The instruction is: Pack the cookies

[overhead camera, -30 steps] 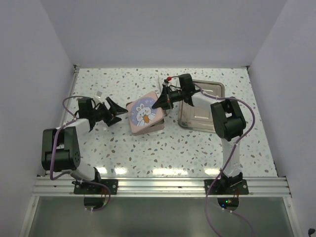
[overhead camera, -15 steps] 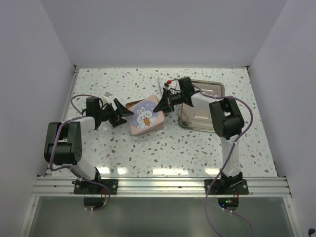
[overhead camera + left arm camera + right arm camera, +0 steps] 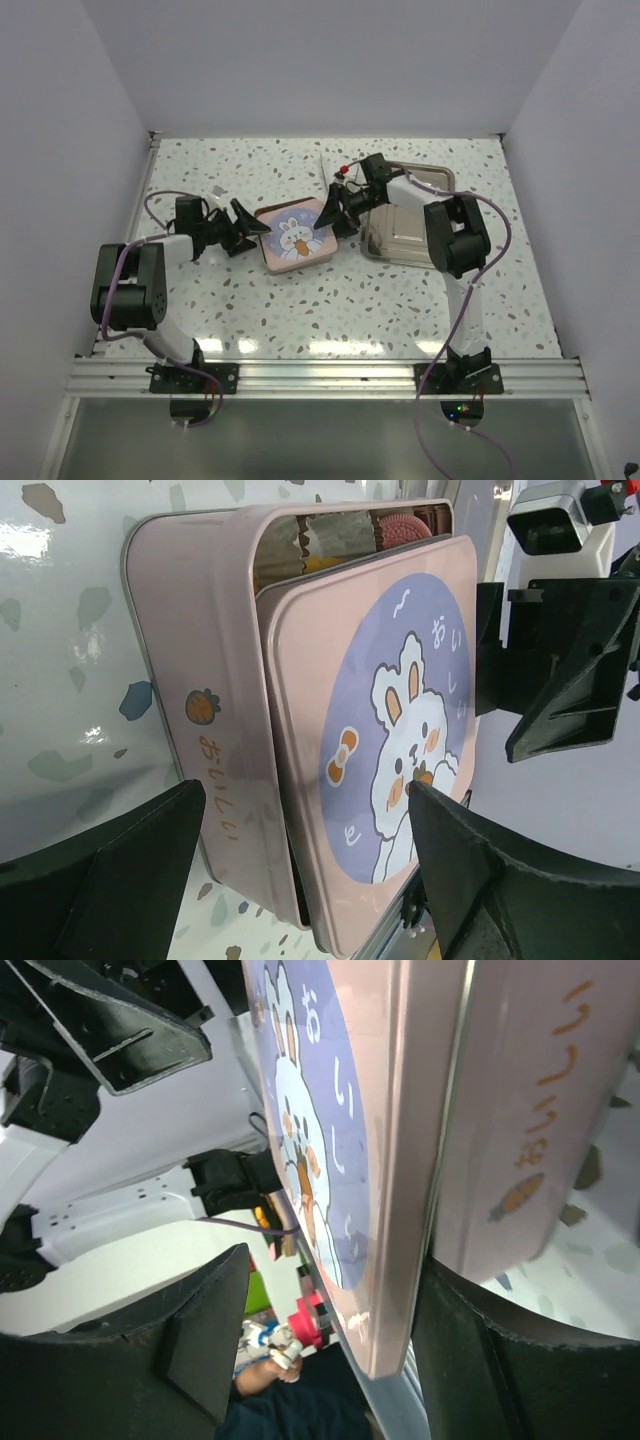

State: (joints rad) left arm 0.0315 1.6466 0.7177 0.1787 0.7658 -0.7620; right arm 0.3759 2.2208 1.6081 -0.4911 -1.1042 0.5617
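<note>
Now lid (image 3: 375, 730) askew on tin (image 3: 215, 695); left fingers (image 3: 150, 875) wide, empty; right fingers (image 3: 200, 1360) parted, straddling lid.

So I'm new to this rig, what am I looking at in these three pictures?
Two robot arms are bolted at the table's near edge. The overhead picture shows both; the other two come from cameras on each wrist. Between the arms sits a pink tin with a rabbit lid. The lid lies askew, so cookies show in the gap at one end. A metal tray lies behind the right arm. The left gripper is open beside the tin, holding nothing. The right gripper has its jaws either side of the lid's edge, apparently no longer clamping.
</note>
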